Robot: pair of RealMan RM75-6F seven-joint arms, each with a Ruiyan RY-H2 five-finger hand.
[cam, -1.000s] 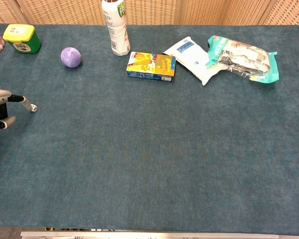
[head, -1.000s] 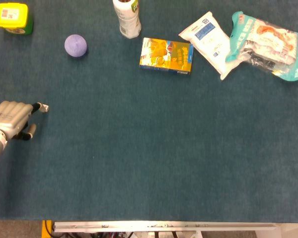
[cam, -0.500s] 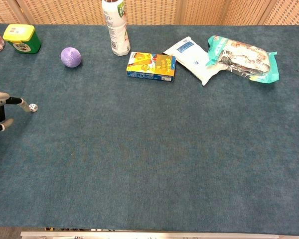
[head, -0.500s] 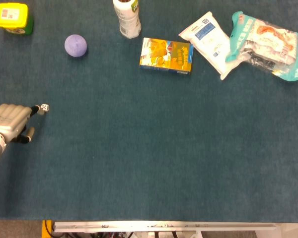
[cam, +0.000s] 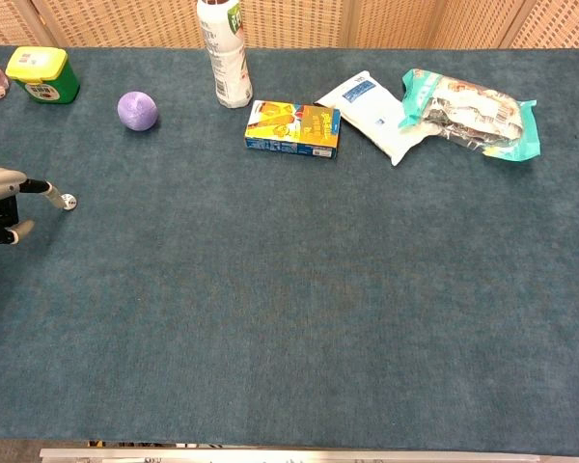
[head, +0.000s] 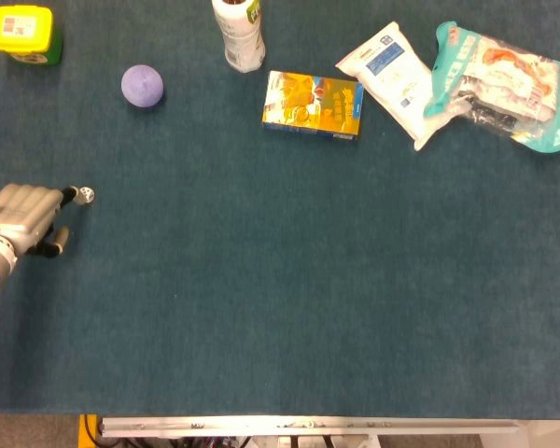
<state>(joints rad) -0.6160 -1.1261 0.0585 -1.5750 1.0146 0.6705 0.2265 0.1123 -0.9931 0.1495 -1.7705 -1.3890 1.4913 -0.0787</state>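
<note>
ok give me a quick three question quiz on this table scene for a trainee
1. True or false: the left robot hand has a fingertip at the small white die.
2. Which lies nearest the purple ball? A) teal snack bag B) white bottle C) white pouch
3. Fill in: the container at the far left corner has a ____ lid.

Key: 1 true; 2 B; 3 yellow

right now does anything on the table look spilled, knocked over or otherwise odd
Nothing looks spilled or damaged. The bottle stands upright; box and two packets lie flat. The only oddity is a tiny die alone at the left hand fingertip.
</note>
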